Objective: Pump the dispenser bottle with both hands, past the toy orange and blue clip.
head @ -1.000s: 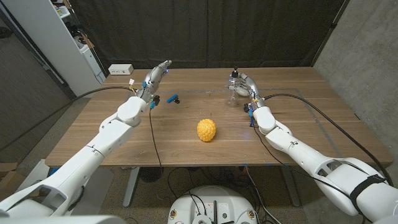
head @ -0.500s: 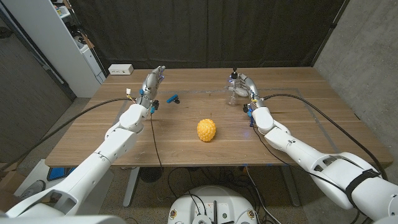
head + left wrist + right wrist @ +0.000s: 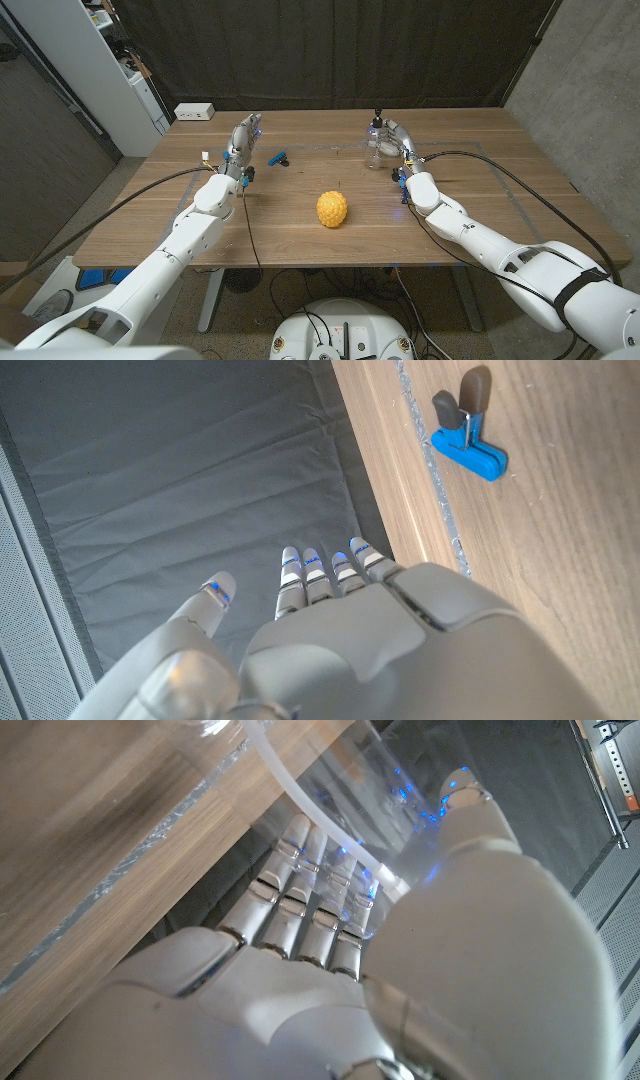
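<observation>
Currently the left hand [image 3: 241,137] is held over the far left part of the wooden table [image 3: 300,225], its fingers [image 3: 318,575] straight and a little apart, holding nothing. Just beside it lies the blue clip [image 3: 278,157]. Nearer the middle sits the toy orange [image 3: 332,209]. Further right, the right hand [image 3: 392,138] wraps its fingers [image 3: 300,900] around the clear dispenser bottle [image 3: 376,146], which stands upright.

I see a matt wood-grain table [image 3: 300,215]. The dispenser bottle [image 3: 376,150] looks like clear, glossy plastic with a whitish tube inside. The toy orange [image 3: 332,209] has a bumpy, pebbled skin. The blue clip [image 3: 466,444] is smooth plastic. Both hands, left [image 3: 241,134] and right [image 3: 392,137], have silver-grey shells. The backdrop [image 3: 200,480] is creased dark cloth.
</observation>
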`<action>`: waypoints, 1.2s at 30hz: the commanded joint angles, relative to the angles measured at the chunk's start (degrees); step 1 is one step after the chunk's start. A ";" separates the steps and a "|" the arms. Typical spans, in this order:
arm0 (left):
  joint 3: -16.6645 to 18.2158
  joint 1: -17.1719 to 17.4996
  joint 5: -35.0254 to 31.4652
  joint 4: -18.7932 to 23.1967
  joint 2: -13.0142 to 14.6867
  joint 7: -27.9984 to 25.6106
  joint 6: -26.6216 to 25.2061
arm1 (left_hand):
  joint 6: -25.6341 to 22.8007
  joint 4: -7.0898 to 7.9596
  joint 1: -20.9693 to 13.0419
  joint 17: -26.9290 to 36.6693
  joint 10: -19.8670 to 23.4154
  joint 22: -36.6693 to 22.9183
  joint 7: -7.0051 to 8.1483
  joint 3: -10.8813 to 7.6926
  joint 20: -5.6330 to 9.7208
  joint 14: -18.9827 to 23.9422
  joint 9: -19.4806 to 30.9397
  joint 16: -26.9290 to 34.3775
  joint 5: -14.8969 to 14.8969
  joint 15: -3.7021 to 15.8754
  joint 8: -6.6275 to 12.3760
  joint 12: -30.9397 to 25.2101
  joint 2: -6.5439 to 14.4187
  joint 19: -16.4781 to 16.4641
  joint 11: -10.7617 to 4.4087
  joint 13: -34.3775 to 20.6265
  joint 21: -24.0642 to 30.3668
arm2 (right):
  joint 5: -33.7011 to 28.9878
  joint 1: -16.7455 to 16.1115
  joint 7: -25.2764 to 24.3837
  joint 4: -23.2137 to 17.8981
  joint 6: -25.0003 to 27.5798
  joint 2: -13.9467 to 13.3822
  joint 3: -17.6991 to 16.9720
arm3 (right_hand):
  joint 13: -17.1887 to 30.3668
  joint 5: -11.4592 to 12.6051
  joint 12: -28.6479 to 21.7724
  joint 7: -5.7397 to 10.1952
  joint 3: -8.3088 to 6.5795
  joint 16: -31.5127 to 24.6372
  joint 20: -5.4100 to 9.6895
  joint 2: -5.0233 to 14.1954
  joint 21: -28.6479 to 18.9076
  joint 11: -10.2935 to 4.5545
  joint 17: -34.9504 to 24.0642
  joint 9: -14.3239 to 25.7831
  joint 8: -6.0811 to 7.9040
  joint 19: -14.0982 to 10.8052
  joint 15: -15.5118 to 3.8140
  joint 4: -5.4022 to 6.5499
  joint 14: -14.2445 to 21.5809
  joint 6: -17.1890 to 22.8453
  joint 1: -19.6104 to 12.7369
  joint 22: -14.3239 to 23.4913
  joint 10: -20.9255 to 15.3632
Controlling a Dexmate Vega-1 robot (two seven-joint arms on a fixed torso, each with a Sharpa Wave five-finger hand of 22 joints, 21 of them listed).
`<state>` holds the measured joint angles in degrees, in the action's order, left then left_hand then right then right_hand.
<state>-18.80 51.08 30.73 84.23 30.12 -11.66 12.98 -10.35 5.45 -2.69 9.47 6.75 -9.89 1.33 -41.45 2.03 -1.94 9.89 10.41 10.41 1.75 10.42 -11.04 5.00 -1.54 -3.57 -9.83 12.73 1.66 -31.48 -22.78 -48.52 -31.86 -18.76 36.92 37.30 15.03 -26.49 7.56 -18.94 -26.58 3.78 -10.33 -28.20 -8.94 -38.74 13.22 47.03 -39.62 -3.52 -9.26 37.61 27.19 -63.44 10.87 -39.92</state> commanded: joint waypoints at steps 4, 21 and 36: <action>-0.53 -0.33 1.25 -1.04 -0.20 0.58 0.09 | -0.64 -0.01 0.41 0.29 0.61 -0.03 -0.18 -0.45 1.80 0.61 0.05 0.25 0.35 2.75 0.18 -0.19 3.97 -0.48 -0.13 -0.07 0.20 | 0.33 -0.47 0.25 -0.82 1.61 -0.47 0.51 | 0.12 -0.10 0.33 0.07 0.35 0.97 6.17 15.19 -0.24 -1.04 0.02 0.09 0.22 0.68 -9.31 -0.05 -0.87 -0.37 -15.07 -0.03 -0.18; -1.00 -0.63 1.65 -1.16 0.13 1.08 -0.74 | -0.87 0.14 0.63 0.30 0.81 -0.03 -0.18 -0.59 1.82 0.86 0.07 0.08 0.36 2.67 0.15 -0.13 3.95 -0.84 -0.20 -0.08 0.00 | 0.38 -0.64 1.90 -2.13 2.95 -1.41 0.82 | -0.38 0.03 1.80 -0.03 1.13 3.32 5.12 14.59 -0.33 -0.76 0.91 0.02 -0.56 2.21 -8.71 0.83 -2.35 -2.70 -12.60 -0.15 1.26; -1.45 -1.80 1.95 -2.97 -0.33 2.09 -0.50 | -0.92 0.27 0.79 0.31 0.97 -0.04 -0.17 -0.69 1.77 1.10 0.08 0.00 0.37 2.63 0.11 -0.09 3.93 -1.12 -0.12 -0.08 -0.17 | 1.52 -1.20 3.54 -4.61 6.99 -2.13 0.58 | -0.69 -0.26 4.48 -0.69 2.60 4.84 3.91 13.89 0.30 0.43 0.21 -0.18 -1.88 4.52 -8.08 1.41 -6.35 -5.76 -9.77 -0.45 5.89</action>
<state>-19.95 49.95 32.42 82.34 30.13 -10.24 12.44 -10.76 5.69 -2.70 9.46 7.15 -9.89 1.33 -41.69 2.03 -1.22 9.89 10.41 10.41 1.65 10.42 -11.04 5.01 -2.14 -3.79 -9.83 12.72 2.47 -32.27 -20.50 -51.37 -27.43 -20.24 37.58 36.67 14.82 -22.56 6.97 -16.64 -22.08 3.28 -5.25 -28.15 -8.67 -38.22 13.04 45.52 -35.42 -2.98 -8.07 31.82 21.99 -65.43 10.30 -34.72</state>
